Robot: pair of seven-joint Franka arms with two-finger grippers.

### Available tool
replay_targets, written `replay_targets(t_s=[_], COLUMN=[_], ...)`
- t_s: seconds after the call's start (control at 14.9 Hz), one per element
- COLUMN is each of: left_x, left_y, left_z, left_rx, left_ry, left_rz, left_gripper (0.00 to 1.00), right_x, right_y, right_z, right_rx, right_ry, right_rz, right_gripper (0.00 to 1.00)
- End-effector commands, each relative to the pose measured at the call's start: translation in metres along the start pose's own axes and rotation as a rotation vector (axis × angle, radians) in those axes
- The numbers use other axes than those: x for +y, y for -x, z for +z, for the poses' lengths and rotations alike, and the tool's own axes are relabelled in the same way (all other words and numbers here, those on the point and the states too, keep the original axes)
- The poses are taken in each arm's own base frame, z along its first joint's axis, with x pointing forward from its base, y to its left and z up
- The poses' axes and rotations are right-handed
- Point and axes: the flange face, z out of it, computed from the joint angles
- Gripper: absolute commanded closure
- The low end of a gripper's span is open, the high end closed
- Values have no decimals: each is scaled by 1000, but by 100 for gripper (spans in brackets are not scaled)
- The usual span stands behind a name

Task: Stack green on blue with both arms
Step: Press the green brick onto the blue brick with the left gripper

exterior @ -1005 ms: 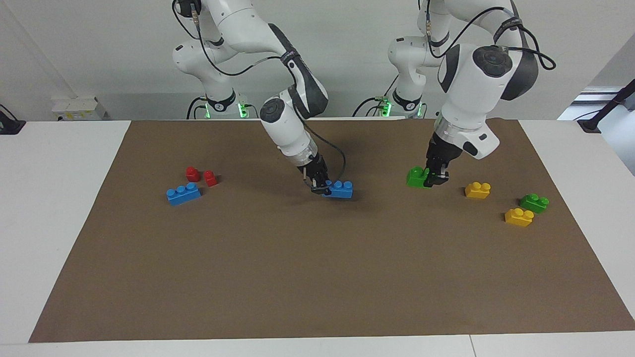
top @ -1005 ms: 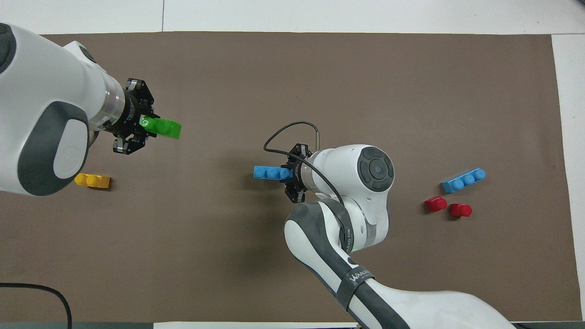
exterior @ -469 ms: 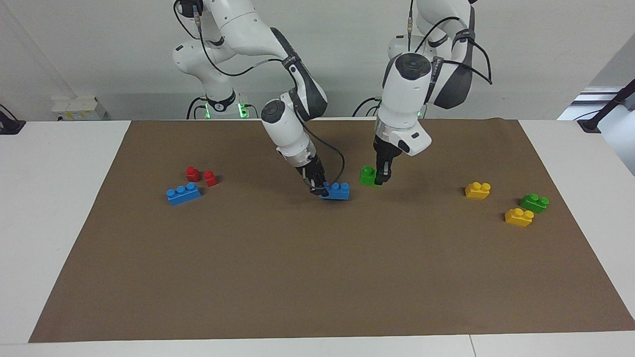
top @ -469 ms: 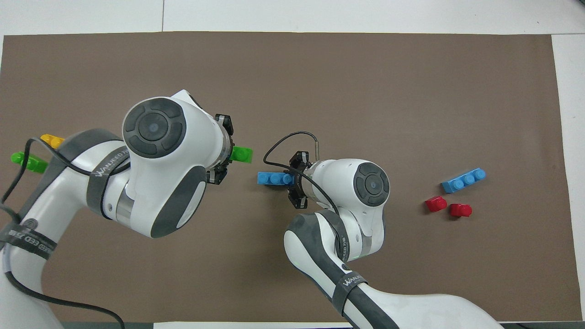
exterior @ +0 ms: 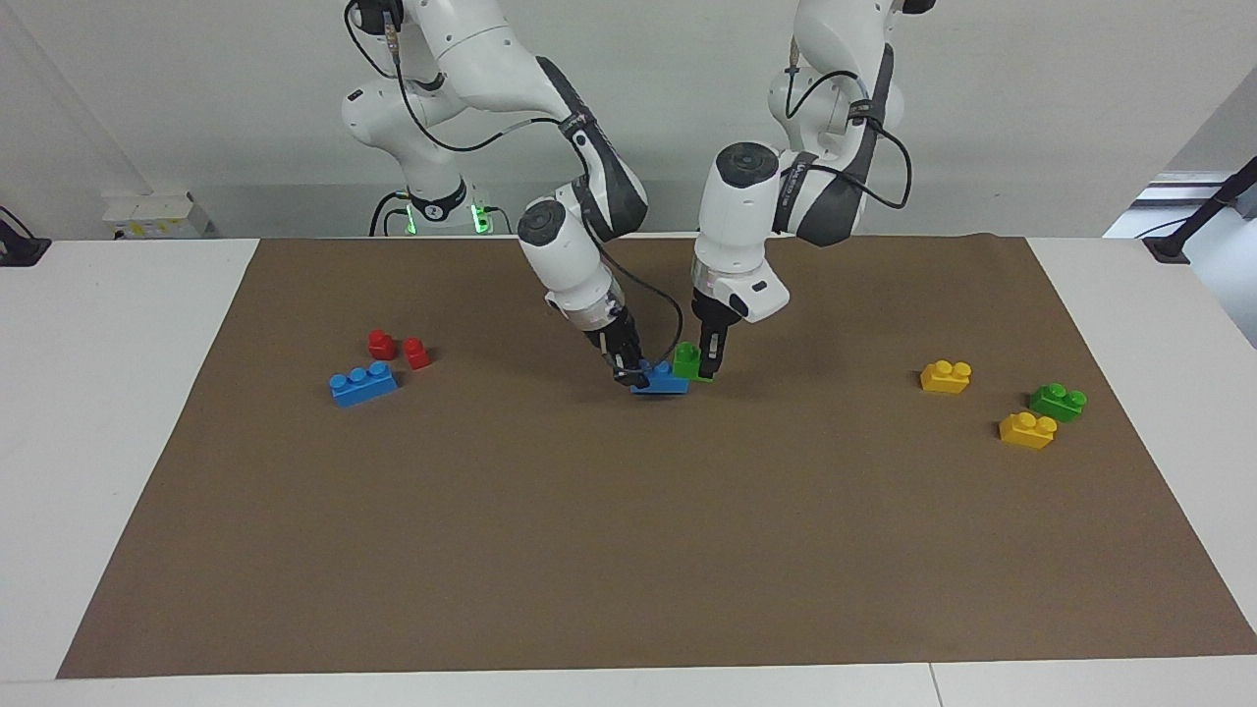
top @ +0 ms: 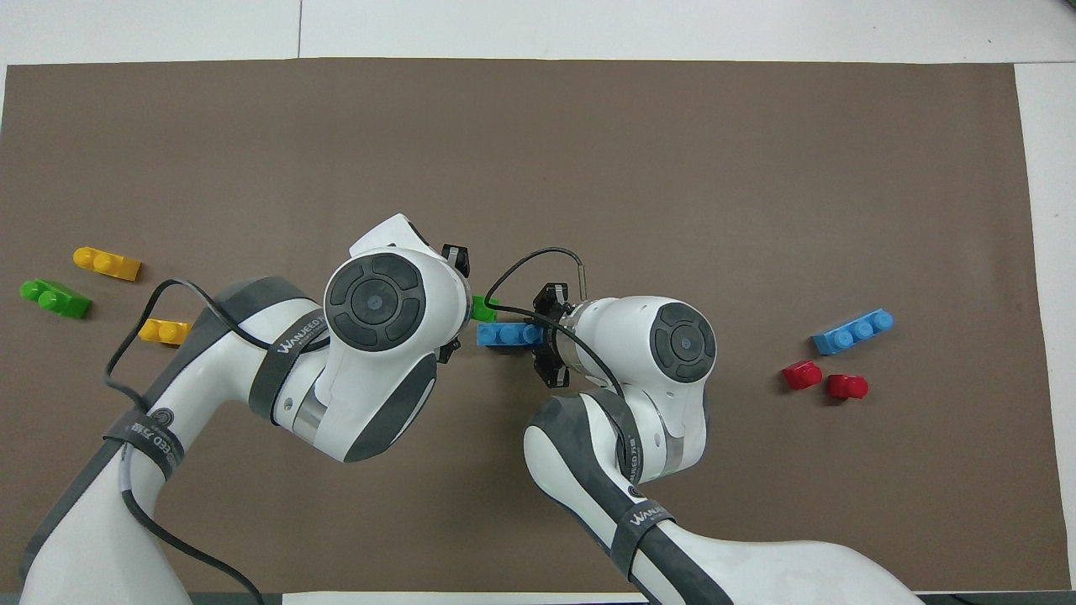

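Observation:
My right gripper (exterior: 629, 370) is shut on one end of a blue three-stud brick (exterior: 664, 381) and holds it low at the middle of the brown mat; the brick also shows in the overhead view (top: 504, 334). My left gripper (exterior: 709, 365) is shut on a green two-stud brick (exterior: 687, 360) and holds it at the blue brick's free end, slightly higher and beside its last stud. I cannot tell whether the two bricks touch. In the overhead view only an edge of the green brick (top: 485, 309) shows beside the left arm's wrist.
A second blue brick (exterior: 363, 383) and two red bricks (exterior: 382, 344) lie toward the right arm's end of the mat (exterior: 628, 550). Two yellow bricks (exterior: 946, 376) (exterior: 1027, 430) and a second green brick (exterior: 1058, 402) lie toward the left arm's end.
My left gripper has carried the green brick from near the yellow bricks across to the blue brick's free end. My right gripper has kept the blue brick almost still.

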Motion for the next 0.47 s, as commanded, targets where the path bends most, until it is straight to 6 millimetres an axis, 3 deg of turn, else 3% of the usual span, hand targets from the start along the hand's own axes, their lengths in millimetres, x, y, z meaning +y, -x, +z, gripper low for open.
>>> replay_targets(t_s=[0.0,0.4], left_x=[-14,-25], left_y=[8,21], left_z=[13,20], left_rx=[8,15], left_ry=[19,-8], left_rz=[0,-12], left_gripper=[100,100], right_x=[2,4], right_y=[-6,-11], right_z=[1,5], right_rx=[-39,-58], right_ry=[-15,-13], right_rz=[-21,-35], right_gripper=[100,100])
